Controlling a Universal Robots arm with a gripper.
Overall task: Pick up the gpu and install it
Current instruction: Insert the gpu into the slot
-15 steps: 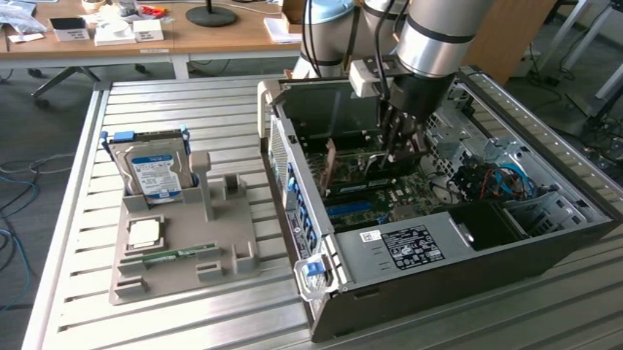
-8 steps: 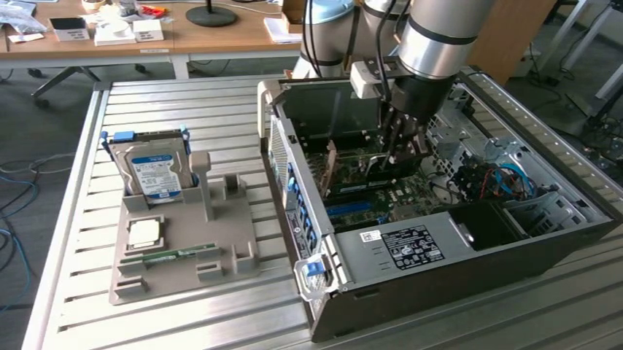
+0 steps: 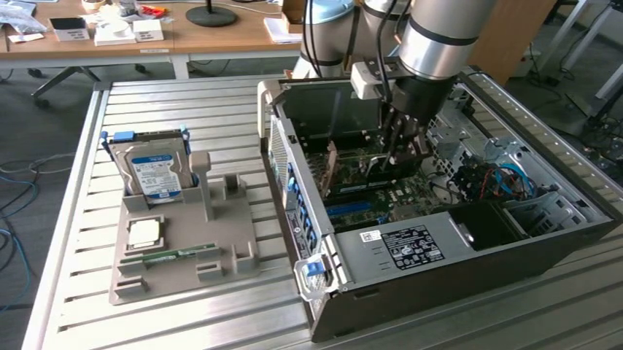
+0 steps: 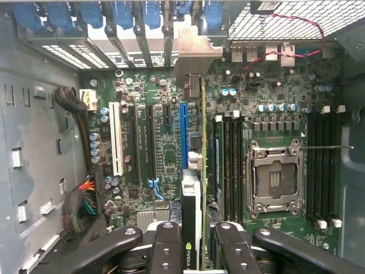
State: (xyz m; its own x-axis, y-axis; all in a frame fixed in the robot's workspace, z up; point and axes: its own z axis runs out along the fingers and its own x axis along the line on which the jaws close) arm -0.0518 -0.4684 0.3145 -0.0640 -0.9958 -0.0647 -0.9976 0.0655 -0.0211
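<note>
Arm reaches straight down into the open computer case (image 3: 545, 240) on the exterior view's right, wrist vertical. Gripper (image 3: 397, 149) is low over the motherboard (image 4: 154, 148). Its black fingers (image 4: 165, 245) are partly closed, clamping the gpu (image 4: 191, 211) from both sides. The gpu stands on edge alongside the blue slot (image 4: 183, 131), its grey bracket (image 4: 197, 54) at the case's rear openings. Can't tell if it is seated.

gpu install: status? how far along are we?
Done: pick-up, the gpu is clamped edge-up in the gripper, inside the case. In hand: card runs alongside the blue slot on the motherboard, bracket toward the rear openings. Left: full seating can't be confirmed; gripper not yet released.
</note>
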